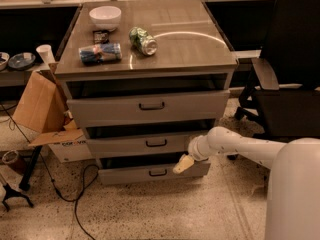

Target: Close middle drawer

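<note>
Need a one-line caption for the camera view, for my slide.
Tool just below the right end of the slightly open middle drawer, with the top drawer and bottom drawer also ajar.
</note>
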Controlling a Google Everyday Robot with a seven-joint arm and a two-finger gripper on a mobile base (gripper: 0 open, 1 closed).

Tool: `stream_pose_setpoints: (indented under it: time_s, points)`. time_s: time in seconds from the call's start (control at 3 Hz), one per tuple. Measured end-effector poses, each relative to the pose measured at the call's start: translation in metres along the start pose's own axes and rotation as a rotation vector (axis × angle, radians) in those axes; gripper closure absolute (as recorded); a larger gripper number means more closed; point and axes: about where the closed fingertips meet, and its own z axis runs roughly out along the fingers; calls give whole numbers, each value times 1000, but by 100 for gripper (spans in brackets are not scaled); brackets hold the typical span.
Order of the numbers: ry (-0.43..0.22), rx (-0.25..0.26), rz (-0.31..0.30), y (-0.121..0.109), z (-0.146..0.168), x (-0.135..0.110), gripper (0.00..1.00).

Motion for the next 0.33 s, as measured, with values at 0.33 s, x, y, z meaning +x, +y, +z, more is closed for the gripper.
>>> stream_pose_setpoints:
  time_s: [0.33]
  points:
    - [0, 0, 0, 0, 0, 0, 0]
